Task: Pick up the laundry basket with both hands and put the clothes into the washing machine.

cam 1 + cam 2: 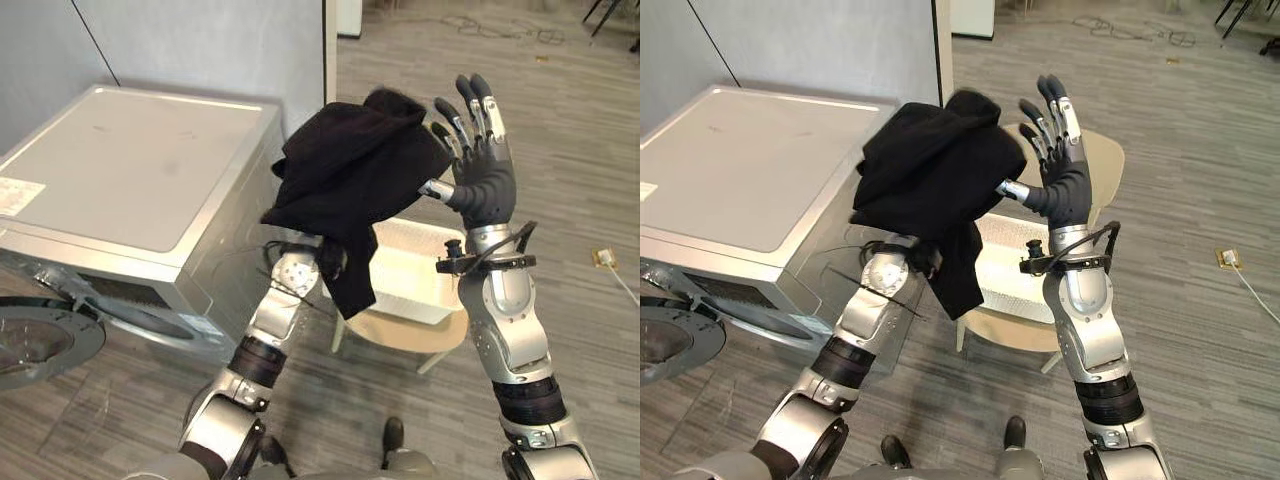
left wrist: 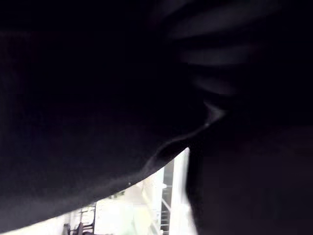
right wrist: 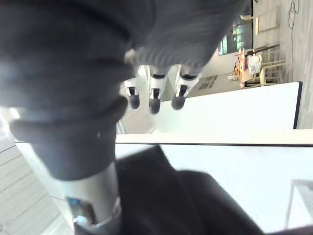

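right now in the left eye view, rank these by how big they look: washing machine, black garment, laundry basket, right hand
1. washing machine
2. black garment
3. white laundry basket and right hand: look about alike; basket partly hidden, hand nearer the camera, so unranked

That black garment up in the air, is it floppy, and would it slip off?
Probably floppy: the black garment hangs in soft folds, one end dangling. It might slide off: the right hand beside it is open, not gripping.
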Tool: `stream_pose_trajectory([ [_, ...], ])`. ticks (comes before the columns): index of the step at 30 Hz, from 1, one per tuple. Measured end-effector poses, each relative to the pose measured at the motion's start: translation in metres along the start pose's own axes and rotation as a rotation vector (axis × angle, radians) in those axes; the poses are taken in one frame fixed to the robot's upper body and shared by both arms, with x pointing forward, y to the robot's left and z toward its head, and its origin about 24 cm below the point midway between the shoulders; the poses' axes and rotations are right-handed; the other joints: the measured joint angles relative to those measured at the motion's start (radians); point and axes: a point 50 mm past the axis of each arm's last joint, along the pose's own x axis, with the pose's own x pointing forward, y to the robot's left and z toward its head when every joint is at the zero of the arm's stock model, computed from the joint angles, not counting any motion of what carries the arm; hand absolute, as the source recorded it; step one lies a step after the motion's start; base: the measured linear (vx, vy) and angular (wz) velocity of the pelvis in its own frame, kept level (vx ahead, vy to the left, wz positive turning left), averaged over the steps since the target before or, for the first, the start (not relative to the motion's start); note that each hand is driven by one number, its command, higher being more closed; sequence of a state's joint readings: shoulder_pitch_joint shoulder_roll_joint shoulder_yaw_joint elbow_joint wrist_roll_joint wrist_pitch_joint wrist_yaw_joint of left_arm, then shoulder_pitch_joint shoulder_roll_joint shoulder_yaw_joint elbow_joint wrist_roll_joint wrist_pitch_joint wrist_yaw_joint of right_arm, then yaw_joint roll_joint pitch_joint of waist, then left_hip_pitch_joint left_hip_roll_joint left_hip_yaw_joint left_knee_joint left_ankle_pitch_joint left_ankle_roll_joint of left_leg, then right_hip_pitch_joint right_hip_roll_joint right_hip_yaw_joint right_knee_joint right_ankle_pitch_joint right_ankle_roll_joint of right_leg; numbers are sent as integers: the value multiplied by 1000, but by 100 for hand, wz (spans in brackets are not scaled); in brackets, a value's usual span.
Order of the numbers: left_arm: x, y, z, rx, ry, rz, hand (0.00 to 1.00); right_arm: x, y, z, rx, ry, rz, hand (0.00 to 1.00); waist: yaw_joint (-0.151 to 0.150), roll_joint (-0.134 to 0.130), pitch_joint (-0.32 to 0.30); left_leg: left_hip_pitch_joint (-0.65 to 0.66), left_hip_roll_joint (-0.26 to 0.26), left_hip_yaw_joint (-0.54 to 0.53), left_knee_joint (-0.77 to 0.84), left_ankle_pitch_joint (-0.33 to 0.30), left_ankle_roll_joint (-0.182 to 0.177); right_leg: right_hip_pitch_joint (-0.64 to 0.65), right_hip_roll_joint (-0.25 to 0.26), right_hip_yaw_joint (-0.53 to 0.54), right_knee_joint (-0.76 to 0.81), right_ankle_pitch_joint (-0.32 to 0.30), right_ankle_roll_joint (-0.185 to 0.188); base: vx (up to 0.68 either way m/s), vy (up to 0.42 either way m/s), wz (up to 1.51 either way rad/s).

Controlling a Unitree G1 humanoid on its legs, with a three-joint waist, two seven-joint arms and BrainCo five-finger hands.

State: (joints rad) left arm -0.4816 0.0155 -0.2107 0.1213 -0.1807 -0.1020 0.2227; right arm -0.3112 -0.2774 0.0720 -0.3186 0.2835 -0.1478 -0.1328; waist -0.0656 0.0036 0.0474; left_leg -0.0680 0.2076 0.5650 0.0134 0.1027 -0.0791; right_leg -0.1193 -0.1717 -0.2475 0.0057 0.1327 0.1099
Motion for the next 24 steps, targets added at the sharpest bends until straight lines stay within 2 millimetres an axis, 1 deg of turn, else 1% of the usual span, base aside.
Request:
stream_pose_trajectory([
  [2, -8, 22, 2, -1, -22, 83, 100, -4, -6, -2, -7, 11, -29, 0, 0, 0, -5, 23, 4, 4, 6, -7, -6, 25, 3, 3, -8, 0, 0, 7, 3, -10],
  [3, -10, 28, 2, 0, -24, 106, 100, -5, -9, -3, -12, 18, -40, 0, 1, 0, -11, 25, 5, 4, 6, -8, -7, 27, 4, 4, -8, -1, 1, -13, -1, -5],
  [4, -16, 41, 2, 6, -26, 152, 100, -7, -15, -7, -24, 39, -64, 0, 1, -1, -21, 28, 7, 6, 8, -12, -12, 29, 6, 6, -9, -2, 1, -15, -2, -7],
  [5, -19, 47, 3, 8, -29, 177, 100, -8, -19, -9, -32, 51, -77, 0, 1, -2, -23, 31, 9, 9, 9, -13, -13, 30, 7, 8, -9, -2, 1, -29, -8, -9],
  [7, -31, 69, 5, 26, -38, 258, 100, -11, -34, -18, -61, 95, -133, 0, 3, -3, -24, 37, 24, 9, 31, -26, -18, 48, 17, 10, -17, -9, 3, -41, -18, -7],
  [8, -34, 74, 6, 36, -40, 277, 100, -12, -37, -20, -69, 103, -145, 0, 3, -2, -24, 40, 28, 9, 35, -28, -20, 53, 21, 11, -19, -10, 1, -44, -33, -6],
  [9, -39, 84, 9, 50, -52, 315, 100, -14, -43, -21, -85, 116, -166, 0, 4, -2, -24, 43, 39, 9, 45, -32, -26, 61, 29, 13, -23, -13, -4, -41, -47, -8],
  [10, -43, 92, 13, 71, -68, 346, 100, -15, -50, -22, -105, 129, -181, 0, 15, -2, -24, 40, 55, 9, 67, -42, -35, 65, 38, 15, -26, -14, -8, -40, -51, -11],
  [11, -45, 96, 15, 82, -78, 359, 100, -16, -52, -23, -118, 136, -184, 0, 21, -1, -25, 36, 63, 9, 81, -47, -36, 65, 44, 19, -26, -14, -10, -37, -61, -11],
  [12, -47, 104, 20, 90, -97, 390, 100, -18, -59, -24, -138, 151, -202, 0, 27, 1, -27, 21, 85, 4, 117, -60, -38, 65, 56, 20, -28, -15, -16, -33, -62, 3],
  [13, -49, 113, 24, 99, -113, 424, 100, -20, -67, -26, -159, 168, -217, 0, 28, 9, -32, -15, 109, -20, 168, -74, -41, 64, 67, 7, -29, -13, -22, -34, -69, 15],
  [14, -50, 116, 25, 103, -117, 442, 100, -21, -72, -27, -173, 179, -228, 0, 25, 15, -35, -34, 120, -34, 193, -81, -40, 63, 72, -1, -30, -13, -25, -25, -51, 34],
  [16, -52, 125, 27, 110, -127, 485, 100, -27, -101, -30, -259, 224, -319, 0, 25, 30, -36, -87, 152, -56, 250, -85, -26, 62, 89, -42, -24, -8, -38, -33, -29, 47],
  [17, -53, 127, 28, 111, -129, 500, 100, -35, -123, -29, -339, 265, -395, 0, 28, 39, -32, -114, 169, -59, 254, -77, -14, 60, 98, -69, -5, -19, -61, -50, -19, 53],
  [18, -55, 129, 28, 112, -130, 513, 100, -38, -132, -29, -371, 280, -438, 0, 30, 44, -29, -116, 172, -63, 240, -68, 2, 60, 103, -85, 7, -29, -69, -37, -34, 78],
  [19, -59, 135, 28, 126, -127, 537, 100, -52, -155, -26, -432, 317, -551, 0, 25, 25, -36, -88, 172, 5, 202, -90, 50, 66, 95, -114, -2, -33, -86, 2, -28, 77],
  [20, -60, 136, 29, 128, -130, 542, 100, -58, -165, -21, -472, 326, -599, 0, 25, 22, -31, -104, 215, 57, 281, -135, 91, 75, 85, -141, -8, -23, -92, -4, 3, 88],
  [21, -66, 138, 25, 135, -117, 546, 100, -73, -186, -14, -575, 374, -690, 0, 31, 30, -23, -124, 300, 118, 522, -208, 131, 95, 81, -178, -7, -22, -95, -10, 43, 62],
  [22, -71, 138, 22, 139, -100, 548, 100, -84, -196, -10, -629, 409, -740, 0, 30, 34, -24, -119, 322, 132, 614, -226, 143, 111, 77, -193, -8, -22, -95, -11, 119, 82],
  [23, -81, 132, 13, 121, -64, 541, 100, -119, -217, 4, -765, 488, -861, 0, 24, 43, -29, -80, 354, 167, 750, -231, 155, 142, 66, -243, -7, -23, -93, 15, 124, 80],
  [24, -83, 129, 10, 106, -51, 537, 100, -136, -224, 11, -824, 526, -902, 0, 24, 56, -36, -67, 363, 188, 766, -222, 164, 151, 64, -267, -5, -26, -89, 24, 190, 130],
])
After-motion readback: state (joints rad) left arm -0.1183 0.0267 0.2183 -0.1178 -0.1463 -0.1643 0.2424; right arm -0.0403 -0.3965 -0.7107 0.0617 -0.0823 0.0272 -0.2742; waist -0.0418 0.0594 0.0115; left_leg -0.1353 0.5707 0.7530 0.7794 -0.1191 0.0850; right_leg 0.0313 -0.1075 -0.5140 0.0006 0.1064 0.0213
